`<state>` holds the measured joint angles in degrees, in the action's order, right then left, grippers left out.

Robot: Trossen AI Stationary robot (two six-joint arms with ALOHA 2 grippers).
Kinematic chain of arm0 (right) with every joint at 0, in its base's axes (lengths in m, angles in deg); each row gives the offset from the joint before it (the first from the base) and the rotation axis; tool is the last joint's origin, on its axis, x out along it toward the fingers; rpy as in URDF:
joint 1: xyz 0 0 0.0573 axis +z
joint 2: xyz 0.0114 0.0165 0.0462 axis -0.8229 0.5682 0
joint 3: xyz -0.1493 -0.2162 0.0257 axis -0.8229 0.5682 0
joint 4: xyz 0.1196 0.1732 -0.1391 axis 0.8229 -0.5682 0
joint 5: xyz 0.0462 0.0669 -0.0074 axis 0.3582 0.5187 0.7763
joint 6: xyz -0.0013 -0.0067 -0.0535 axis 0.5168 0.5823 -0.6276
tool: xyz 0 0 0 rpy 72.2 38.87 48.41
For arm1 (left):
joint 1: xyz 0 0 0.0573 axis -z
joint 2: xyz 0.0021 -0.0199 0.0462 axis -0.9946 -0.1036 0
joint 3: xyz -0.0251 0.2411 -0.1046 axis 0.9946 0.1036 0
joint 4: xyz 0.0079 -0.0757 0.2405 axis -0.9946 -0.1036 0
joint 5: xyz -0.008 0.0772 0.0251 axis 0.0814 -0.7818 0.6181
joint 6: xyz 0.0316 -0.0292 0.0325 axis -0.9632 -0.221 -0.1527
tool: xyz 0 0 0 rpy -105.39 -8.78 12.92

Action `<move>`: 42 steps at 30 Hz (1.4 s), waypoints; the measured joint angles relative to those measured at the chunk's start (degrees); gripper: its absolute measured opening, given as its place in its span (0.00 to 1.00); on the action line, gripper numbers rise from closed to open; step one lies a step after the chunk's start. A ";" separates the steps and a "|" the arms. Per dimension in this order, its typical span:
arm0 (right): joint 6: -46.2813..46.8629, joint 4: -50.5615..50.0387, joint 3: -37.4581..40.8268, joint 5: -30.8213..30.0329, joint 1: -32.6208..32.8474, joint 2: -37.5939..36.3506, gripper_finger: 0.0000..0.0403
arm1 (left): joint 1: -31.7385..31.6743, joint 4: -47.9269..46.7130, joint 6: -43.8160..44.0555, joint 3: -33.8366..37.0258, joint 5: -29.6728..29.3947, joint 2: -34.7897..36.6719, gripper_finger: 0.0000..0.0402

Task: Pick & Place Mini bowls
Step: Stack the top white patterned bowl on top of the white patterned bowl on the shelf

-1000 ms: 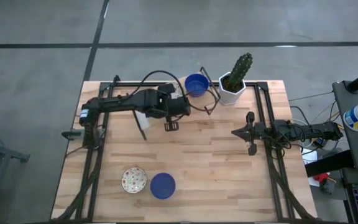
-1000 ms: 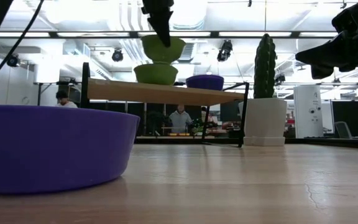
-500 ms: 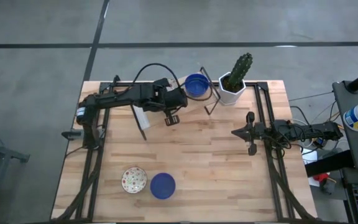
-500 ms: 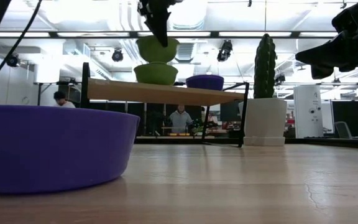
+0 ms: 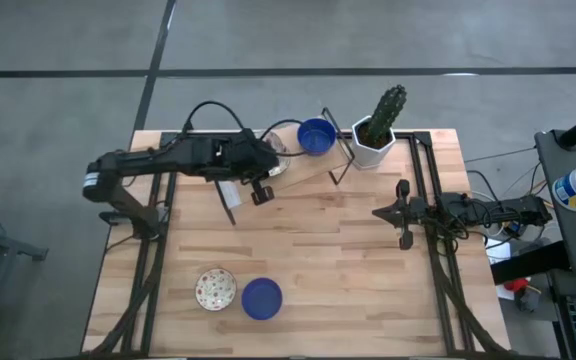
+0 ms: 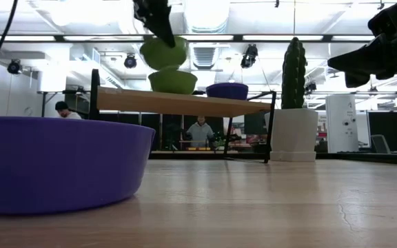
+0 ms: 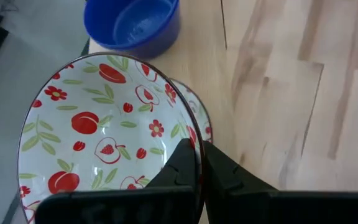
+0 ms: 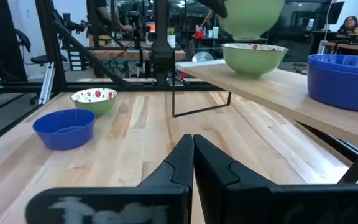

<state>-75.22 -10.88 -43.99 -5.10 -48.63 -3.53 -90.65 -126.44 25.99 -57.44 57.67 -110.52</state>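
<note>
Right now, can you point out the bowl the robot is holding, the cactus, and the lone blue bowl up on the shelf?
Held patterned bowl (image 7: 104, 134), left wrist view, inner wall.
Cactus (image 5: 388, 105), high view, stem.
Blue shelf bowl (image 5: 315, 136), high view, inside.

Lower patterned bowl (image 7: 199, 118) mostly hidden.

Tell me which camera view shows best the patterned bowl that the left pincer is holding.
The left wrist view: the held patterned bowl fills it, its rim pinched by the left pincer. The low and right wrist views show only its green outside above the shelf; the high view shows just a sliver beside the arm.
</note>
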 joint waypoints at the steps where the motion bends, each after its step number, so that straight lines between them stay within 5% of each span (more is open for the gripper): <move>1: 0.02 -0.01 0.00 0.00 0.00 -0.02 0.02 | -0.07 0.05 -0.32 0.18 0.33 -0.02 0.01; 10: 0.02 0.00 0.00 0.00 -0.01 -0.02 0.02 | -0.08 1.68 -3.68 -0.23 3.45 -3.43 0.01; 42: 0.09 0.00 0.00 -0.01 -0.02 -0.01 0.02 | -0.30 0.50 -8.53 -1.20 -2.32 -6.45 0.01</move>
<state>-75.12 -10.88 -43.99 -5.11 -48.65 -3.54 -90.95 -125.94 17.46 -58.64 55.35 -116.97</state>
